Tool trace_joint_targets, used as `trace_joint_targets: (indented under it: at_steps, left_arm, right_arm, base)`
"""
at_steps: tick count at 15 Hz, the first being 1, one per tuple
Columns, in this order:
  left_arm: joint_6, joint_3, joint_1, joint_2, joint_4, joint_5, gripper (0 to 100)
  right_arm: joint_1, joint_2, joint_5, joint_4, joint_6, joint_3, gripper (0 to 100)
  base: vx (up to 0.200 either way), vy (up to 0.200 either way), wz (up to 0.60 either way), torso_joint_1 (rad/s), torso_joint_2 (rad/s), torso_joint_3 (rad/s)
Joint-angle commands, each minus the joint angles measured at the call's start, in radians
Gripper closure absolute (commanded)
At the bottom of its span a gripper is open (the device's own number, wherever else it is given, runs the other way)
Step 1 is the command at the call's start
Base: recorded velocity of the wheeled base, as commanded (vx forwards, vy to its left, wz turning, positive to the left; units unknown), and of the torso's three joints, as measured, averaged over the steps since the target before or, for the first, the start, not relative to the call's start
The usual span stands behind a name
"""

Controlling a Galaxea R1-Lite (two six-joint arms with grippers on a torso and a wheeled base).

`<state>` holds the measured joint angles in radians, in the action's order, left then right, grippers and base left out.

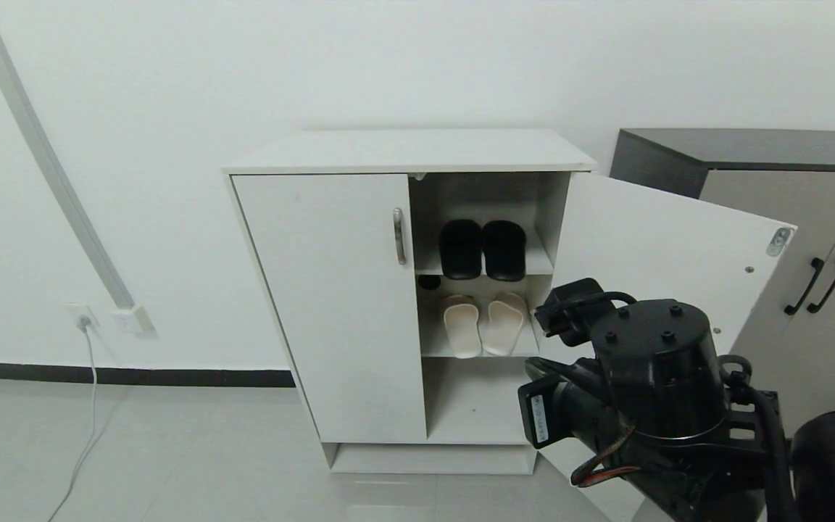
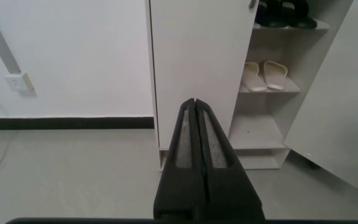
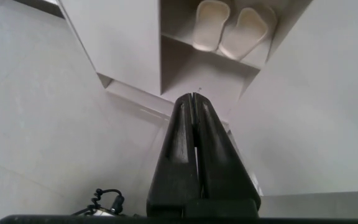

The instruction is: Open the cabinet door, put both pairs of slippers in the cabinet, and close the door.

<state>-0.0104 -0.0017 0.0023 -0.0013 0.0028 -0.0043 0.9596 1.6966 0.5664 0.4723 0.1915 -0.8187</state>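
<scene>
Both pairs are shelved in the cabinet (image 1: 410, 151): black slippers (image 1: 483, 250) on the top shelf, beige slippers (image 1: 484, 325) one below. The door (image 1: 649, 254) stands wide open, so only closing looks left. Left pincer (image 2: 195, 102) and right pincer (image 3: 195, 96) are fully closed and empty, with nothing to carry. The right arm sits by the door, handy for a push.

Left tool (image 2: 194, 102) fingers pressed together, empty; right tool (image 3: 194, 98) same, nothing held.

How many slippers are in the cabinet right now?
4: two black slippers side by side on the upper shelf, two cream slippers on the shelf below. The closed left door could hide more.
</scene>
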Motion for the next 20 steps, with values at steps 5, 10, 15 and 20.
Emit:
trace_joint_targets:
  at_steps: [5,10,15,20]
  left_arm:
    - [0.000,0.000,0.001,0.001,0.000,0.001,100]
    - [0.000,0.000,0.001,0.001,0.000,0.001,100]
    - [0.000,0.000,0.001,0.001,0.000,0.001,100]
    - [0.000,0.000,-0.001,0.001,0.000,0.001,100]
  right_arm:
    - [0.002,0.003,0.000,0.000,0.000,0.000,100]
    - [0.002,0.011,0.000,0.000,0.000,-0.003,100]
    - [0.001,0.009,0.000,0.000,-0.001,0.000,100]
    - [0.001,0.011,0.000,0.000,-0.001,0.003,100]
  base:
    - [0.000,0.000,0.00,0.129,-0.46,-0.333]
    - [0.000,0.000,0.00,0.173,-0.49,-0.324]
    - [0.000,0.000,0.00,0.195,-0.52,-0.317]
    - [0.000,0.000,0.00,0.237,-0.56,-0.327]
